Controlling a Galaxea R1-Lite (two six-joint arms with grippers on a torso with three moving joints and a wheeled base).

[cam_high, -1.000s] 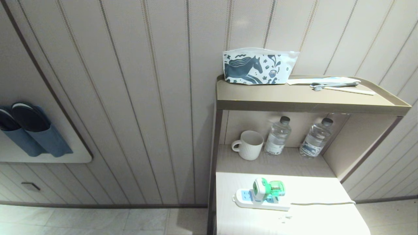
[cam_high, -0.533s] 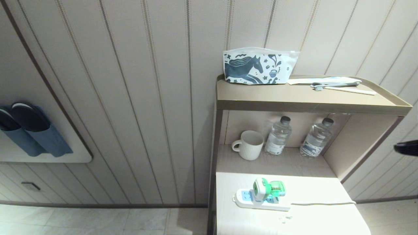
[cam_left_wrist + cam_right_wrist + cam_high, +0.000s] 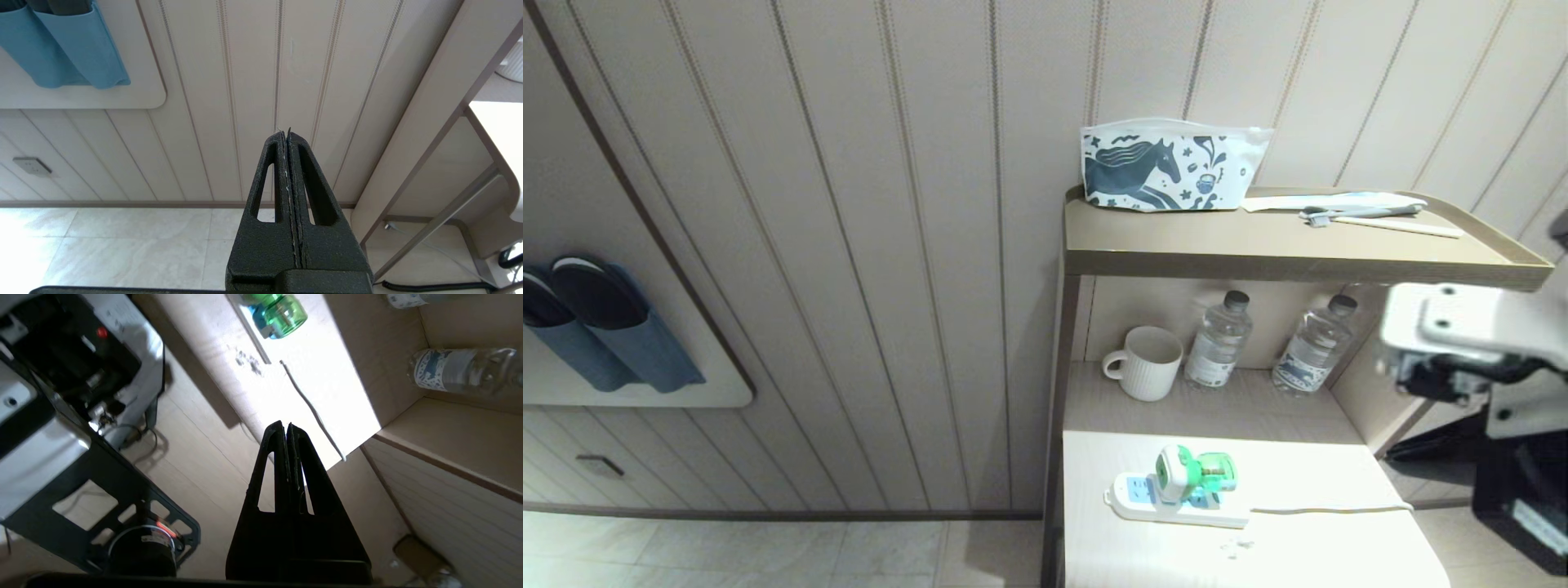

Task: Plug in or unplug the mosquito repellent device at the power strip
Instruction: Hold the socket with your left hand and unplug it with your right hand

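The green-and-white mosquito repellent device (image 3: pixel 1194 474) sits plugged into the white power strip (image 3: pixel 1143 500), which lies on the lit lower surface of the shelf unit; its cord (image 3: pixel 1331 509) runs off to the right. My right arm (image 3: pixel 1462 327) reaches in at the right edge, beside the unit and well away from the device. In the right wrist view my right gripper (image 3: pixel 286 425) is shut and empty, with the device (image 3: pixel 282 314) far ahead of it. My left gripper (image 3: pixel 285 131) is shut, parked low and facing the panelled wall.
A white mug (image 3: pixel 1145 362) and two water bottles (image 3: pixel 1217 339) (image 3: pixel 1315 343) stand on the middle shelf behind the strip. The top shelf (image 3: pixel 1258 245) carries a horse-print pouch (image 3: pixel 1168 167). Blue slipper holders (image 3: pixel 596 327) hang on the wall at left.
My right arm has swung up into the head view from the right edge. The device and the power strip have stayed where they were.
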